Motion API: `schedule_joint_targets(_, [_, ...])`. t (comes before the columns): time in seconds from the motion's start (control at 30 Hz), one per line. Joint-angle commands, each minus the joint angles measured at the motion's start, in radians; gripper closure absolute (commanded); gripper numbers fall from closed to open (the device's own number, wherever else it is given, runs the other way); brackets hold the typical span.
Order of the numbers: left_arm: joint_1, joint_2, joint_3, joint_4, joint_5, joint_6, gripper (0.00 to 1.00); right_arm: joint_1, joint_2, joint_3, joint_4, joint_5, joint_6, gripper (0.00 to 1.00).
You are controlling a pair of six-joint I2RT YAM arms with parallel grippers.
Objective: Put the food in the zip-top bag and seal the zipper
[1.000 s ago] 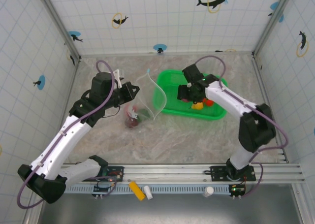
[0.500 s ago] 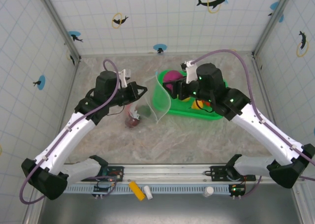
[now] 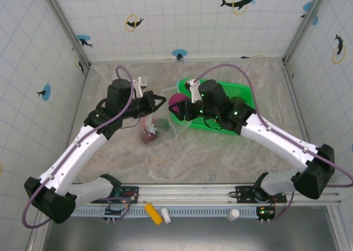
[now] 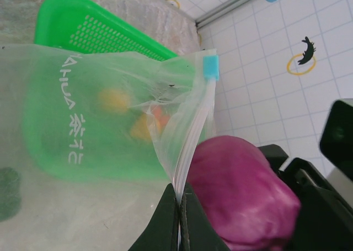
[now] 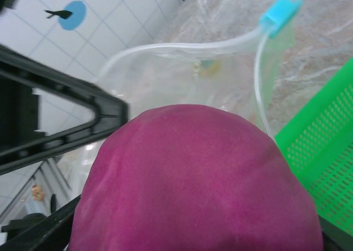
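The left end effector [image 4: 177,209], clamped tight on the bag [image 4: 83,113] at its zipper [image 4: 193,135], held the mouth raised and open above the worktop [image 3: 220,151] so the right end effector [image 3: 182,105], jaws spread wide around a purple food [image 5: 198,174] poised at that mouth beside the basket [image 3: 242,91], could drop it in.

One clear zip-top bag [image 4: 110,69], one green basket [image 3: 241,89], one purple toy food [image 5: 193,174], and two more toy foods in the bag: one maroon [image 3: 148,134], one dark green [image 3: 161,125].
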Motion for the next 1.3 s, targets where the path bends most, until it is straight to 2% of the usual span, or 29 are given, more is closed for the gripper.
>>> schedule_joint_targets(0.0, [-0.004,-0.022,0.037,-0.016,-0.016,0.008,1.0,0.009,0.027,0.009,-0.034,0.096,-0.003,0.36])
schedule_joint_targets(0.23, [-0.003,-0.015,0.061,-0.018,0.0,0.01,1.0,0.017,0.179,0.196,-0.213,0.251,-0.028,0.3])
schedule_joint_targets(0.33, [-0.003,-0.015,0.062,-0.018,0.003,0.011,1.0,0.036,0.232,0.281,-0.263,0.321,-0.034,0.2])
schedule_joint_targets(0.43, [-0.004,-0.016,0.059,-0.02,0.004,0.01,1.0,0.05,0.248,0.308,-0.264,0.331,-0.036,0.11])
schedule_joint_targets(0.6, [-0.003,-0.015,0.059,-0.024,0.003,0.016,1.0,0.056,0.227,0.297,-0.235,0.308,-0.034,0.06])
schedule_joint_targets(0.97, [-0.003,-0.011,0.05,-0.039,-0.036,0.025,1.0,0.041,0.1,0.256,-0.172,0.227,-0.056,0.06])
schedule_joint_targets(1.03, [-0.003,-0.012,0.044,-0.042,-0.043,0.028,1.0,0.027,0.071,0.239,-0.149,0.197,-0.071,0.01])
schedule_joint_targets(1.13, [-0.003,-0.011,0.039,-0.049,-0.051,0.036,1.0,-0.012,-0.009,0.145,-0.067,0.161,-0.069,0.0])
schedule_joint_targets(1.27, [-0.004,-0.015,0.038,-0.071,-0.078,0.058,1.0,-0.13,-0.104,0.018,0.031,0.053,-0.024,0.0])
